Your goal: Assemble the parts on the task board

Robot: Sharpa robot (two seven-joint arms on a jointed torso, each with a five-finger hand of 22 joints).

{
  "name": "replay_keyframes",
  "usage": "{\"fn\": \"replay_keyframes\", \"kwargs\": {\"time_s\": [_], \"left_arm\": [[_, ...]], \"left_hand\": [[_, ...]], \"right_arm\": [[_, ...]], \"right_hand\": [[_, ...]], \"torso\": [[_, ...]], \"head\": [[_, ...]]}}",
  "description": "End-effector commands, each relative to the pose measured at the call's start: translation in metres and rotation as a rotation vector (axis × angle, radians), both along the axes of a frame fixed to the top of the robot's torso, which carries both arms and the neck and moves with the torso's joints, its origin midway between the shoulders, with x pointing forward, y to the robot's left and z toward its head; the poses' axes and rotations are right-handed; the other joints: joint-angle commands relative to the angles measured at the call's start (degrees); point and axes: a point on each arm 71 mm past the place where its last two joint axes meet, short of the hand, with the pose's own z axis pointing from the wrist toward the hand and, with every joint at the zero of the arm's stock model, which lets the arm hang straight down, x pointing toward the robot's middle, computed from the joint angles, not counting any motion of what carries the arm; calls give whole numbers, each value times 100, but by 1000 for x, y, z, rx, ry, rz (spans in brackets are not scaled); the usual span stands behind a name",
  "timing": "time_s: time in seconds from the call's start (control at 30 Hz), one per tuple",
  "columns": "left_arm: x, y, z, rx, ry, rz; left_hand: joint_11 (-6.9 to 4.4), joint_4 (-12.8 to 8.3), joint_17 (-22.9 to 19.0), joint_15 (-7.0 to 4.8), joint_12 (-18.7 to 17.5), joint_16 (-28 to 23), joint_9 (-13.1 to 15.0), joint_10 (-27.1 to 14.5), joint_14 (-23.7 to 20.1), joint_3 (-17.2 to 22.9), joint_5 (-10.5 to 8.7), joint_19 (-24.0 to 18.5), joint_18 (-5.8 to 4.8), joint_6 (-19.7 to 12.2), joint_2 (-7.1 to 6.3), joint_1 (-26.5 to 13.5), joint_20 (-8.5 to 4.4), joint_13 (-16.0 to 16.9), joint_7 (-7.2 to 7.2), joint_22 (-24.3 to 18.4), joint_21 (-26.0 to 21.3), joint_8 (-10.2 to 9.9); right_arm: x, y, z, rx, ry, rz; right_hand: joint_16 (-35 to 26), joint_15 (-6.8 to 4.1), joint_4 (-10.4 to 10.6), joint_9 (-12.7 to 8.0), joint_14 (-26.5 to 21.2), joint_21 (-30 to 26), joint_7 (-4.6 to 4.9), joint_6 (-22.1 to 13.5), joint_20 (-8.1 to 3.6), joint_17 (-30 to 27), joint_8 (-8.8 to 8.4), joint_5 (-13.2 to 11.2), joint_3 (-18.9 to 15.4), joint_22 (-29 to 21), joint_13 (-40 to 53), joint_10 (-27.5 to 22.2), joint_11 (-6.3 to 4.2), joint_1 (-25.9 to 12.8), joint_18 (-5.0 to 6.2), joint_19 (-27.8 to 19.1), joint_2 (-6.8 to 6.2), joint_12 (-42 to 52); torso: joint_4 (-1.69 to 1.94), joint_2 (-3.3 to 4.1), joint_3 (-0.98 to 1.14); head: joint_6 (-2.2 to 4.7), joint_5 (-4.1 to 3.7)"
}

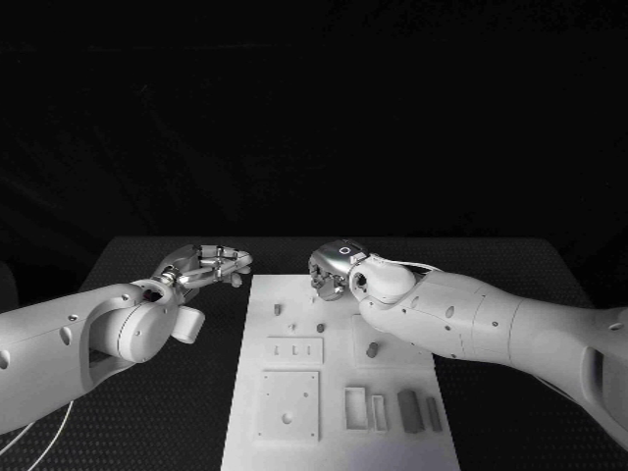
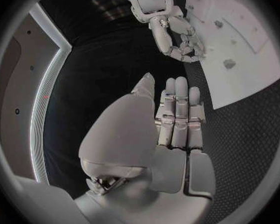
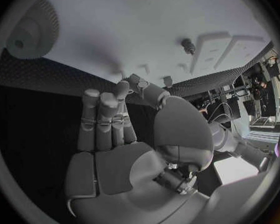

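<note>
The white task board point(image 1: 340, 392) lies lengthwise in the middle of the table. Small pegs point(image 1: 278, 308) stand on its far half, and grey bars point(image 1: 409, 410) lie beside a frame point(image 1: 354, 407) at its near right. My right hand point(image 1: 336, 267) hovers over the board's far end, fingers pointing down at it, with nothing in its palm point(image 3: 115, 134). My left hand point(image 1: 208, 263) is off the board's far left corner over the black mat, its fingers point(image 2: 177, 114) straight and side by side, holding nothing. The left wrist view has the right hand point(image 2: 177, 40) at the board's edge point(image 2: 239, 79).
A round ridged disc point(image 3: 28, 32) sits near one edge of the board point(image 3: 146, 25), and a small dark part point(image 3: 188, 45) stands by raised blocks. Square recessed plates point(image 1: 288, 402) take up the board's near left. Black mat point(image 1: 159, 432) flanks the board on both sides.
</note>
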Motion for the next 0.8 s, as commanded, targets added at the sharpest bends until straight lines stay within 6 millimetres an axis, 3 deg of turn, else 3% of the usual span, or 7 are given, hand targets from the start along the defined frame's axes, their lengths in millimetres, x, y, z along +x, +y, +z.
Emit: {"fn": "replay_keyframes", "kwargs": {"time_s": [0.03, 0.8], "left_arm": [[0, -2, 2, -10, -5, -10], [0, -3, 2, -10, -4, -11]], "left_hand": [[26, 11, -7, 9, -31, -27, 5, -7, -18, 29, -19, -9, 96, -12, -10, -11, -29, 10, 43, -10, 24, -33], [26, 9, -7, 9, -40, -28, 10, -3, -18, 31, -19, -11, 89, -10, -10, -7, -38, 15, 42, -16, 29, -37]], "right_arm": [[0, -1, -2, -15, 16, -2], [0, 2, -3, -15, 25, 3]], "right_hand": [[24, 7, 30, 9, -22, 31, -10, 54, -8, -6, 23, 33, -3, 70, -10, -21, -15, 55, 75, -23, 1, -17], [34, 6, 26, 9, -48, 39, -9, 52, 6, -24, 21, 33, -13, 70, -29, -35, -15, 45, 75, -59, -7, -22]], "torso": [[-5, 0, 1], [5, 5, -1]], "head": [[-6, -4], [-7, -12]]}}
